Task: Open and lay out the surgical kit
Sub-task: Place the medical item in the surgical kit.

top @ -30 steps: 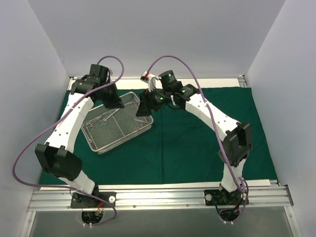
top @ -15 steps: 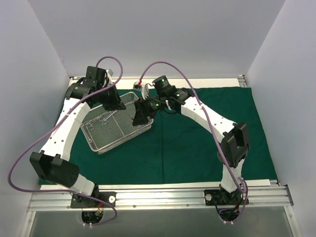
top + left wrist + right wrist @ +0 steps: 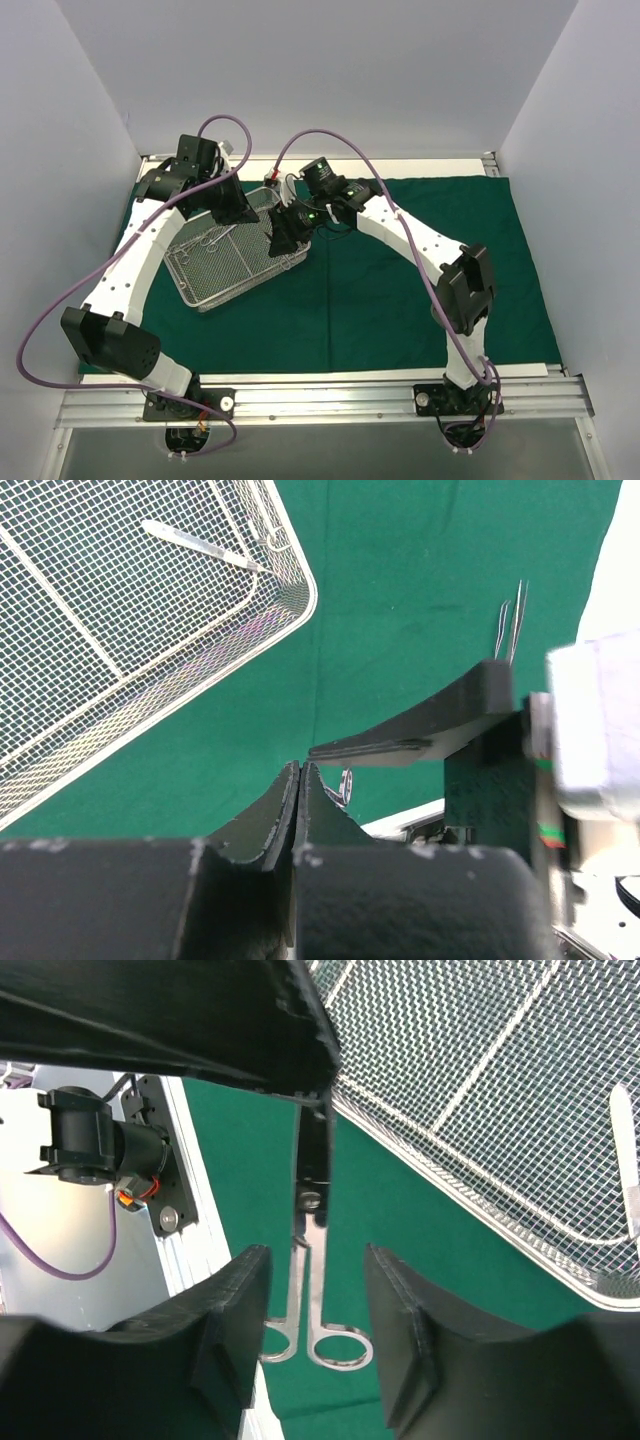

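The dark green cloth (image 3: 400, 280) lies spread over the table. On its left part stands the wire-mesh tray (image 3: 255, 280), with slender steel instruments (image 3: 210, 240) inside. Over the back right part of the tray, my left gripper (image 3: 238, 210) is shut on a ring-handled steel instrument (image 3: 316, 1301). The instrument hangs from the left gripper's tips, with its rings down near my right gripper's fingers. My right gripper (image 3: 318, 1255) is open, its fingers on either side of the handles and apart from them. In the left wrist view my left gripper (image 3: 300, 770) is shut, with one ring showing beside its tip.
A flat steel tool (image 3: 200, 545) lies in the tray (image 3: 200, 670) near its corner. Two thin steel prongs (image 3: 510, 615) show on the cloth beyond my right gripper's finger (image 3: 430, 725). The grey walls stand close on three sides. A silver rail (image 3: 320, 390) runs along the front.
My right gripper has moved left and nearer, up to the left gripper and the instrument it holds. Its jaws have narrowed somewhat. My left gripper has stayed shut at the tray's back.
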